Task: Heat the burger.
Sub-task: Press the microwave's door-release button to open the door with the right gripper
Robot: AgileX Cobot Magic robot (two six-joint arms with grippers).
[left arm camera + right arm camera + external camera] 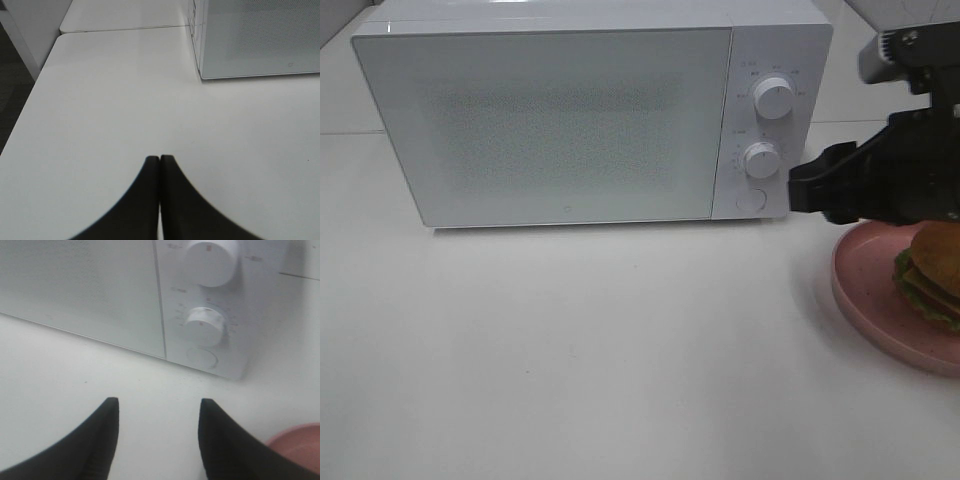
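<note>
The burger [928,268], with a golden bun, cheese and lettuce, sits on a pink speckled plate [873,295] at the right edge of the table. The white microwave [570,120] stands at the back with its door shut. My right gripper [800,190] hovers just right of the microwave's lower corner, above and left of the plate. In the right wrist view it [158,405] is open and empty, facing the round button [202,358] under the lower knob [204,326]. My left gripper [159,160] is shut and empty over bare table, left of the microwave [260,40].
The microwave's control panel carries an upper knob [775,98], a lower knob [761,159] and a round button [751,200]. The pink plate's rim [295,440] shows in the right wrist view. The table's left edge [30,100] drops off to dark floor.
</note>
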